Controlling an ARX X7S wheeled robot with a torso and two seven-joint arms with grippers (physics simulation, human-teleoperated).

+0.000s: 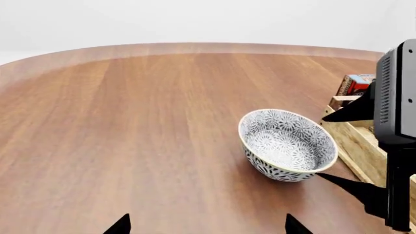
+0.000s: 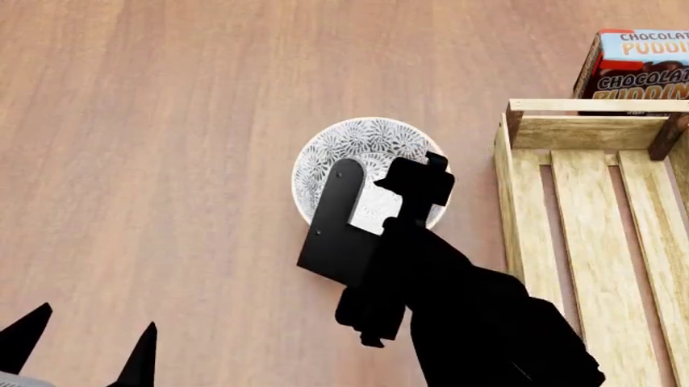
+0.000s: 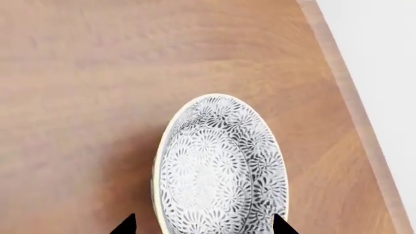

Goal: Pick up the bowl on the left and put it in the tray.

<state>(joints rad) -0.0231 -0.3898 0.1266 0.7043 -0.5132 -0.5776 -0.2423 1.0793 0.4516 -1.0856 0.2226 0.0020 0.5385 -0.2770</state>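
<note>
The bowl (image 2: pixel 361 149), white with a dense grey-blue leaf pattern, stands upright on the wooden table just left of the tray (image 2: pixel 504 201). My right gripper (image 2: pixel 375 195) hangs over the bowl's near side, open. In the right wrist view the bowl (image 3: pixel 221 170) lies between the two fingertips of that gripper (image 3: pixel 202 226). The left wrist view shows the bowl (image 1: pixel 286 144) with the right gripper's black fingers (image 1: pixel 344 114) on either side of its rim beside the tray (image 1: pixel 354 144). My left gripper (image 2: pixel 92 326) is open and empty at the near left, well apart from the bowl.
A chocolate pudding box (image 2: pixel 635 60) stands behind the tray's far end rail. The table's rounded far edge (image 1: pixel 195 48) shows in the left wrist view. The tray holds nothing in the part I see.
</note>
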